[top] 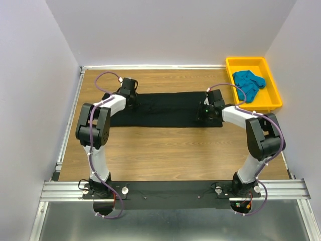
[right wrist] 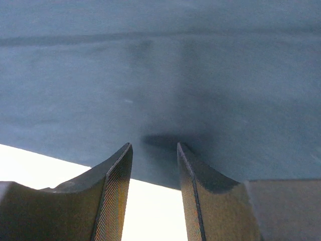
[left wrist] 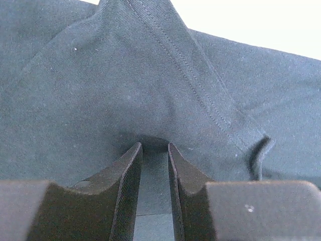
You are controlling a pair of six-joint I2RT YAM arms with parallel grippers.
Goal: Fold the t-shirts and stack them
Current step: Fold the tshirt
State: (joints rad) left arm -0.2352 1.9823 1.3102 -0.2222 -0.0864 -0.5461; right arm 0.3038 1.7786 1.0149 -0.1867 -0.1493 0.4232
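Note:
The black t-shirt (top: 165, 108) lies folded into a long flat strip across the far half of the table. My left gripper (top: 129, 95) is down on its left end. In the left wrist view the jaws (left wrist: 155, 146) stand nearly together, parted over the black cloth (left wrist: 100, 75), and a seamed ridge rises from the tips. My right gripper (top: 204, 116) is at the strip's right end near its front edge. In the right wrist view the jaws (right wrist: 154, 145) are apart, tips resting on the cloth (right wrist: 200, 75) just past its edge. The teal-blue t-shirt (top: 248, 83) lies crumpled in the tray.
The yellow plastic tray (top: 253, 61) sits at the far right corner against the wall. Grey walls close the table at the back and both sides. Bare wood lies between the shirt and the arm bases.

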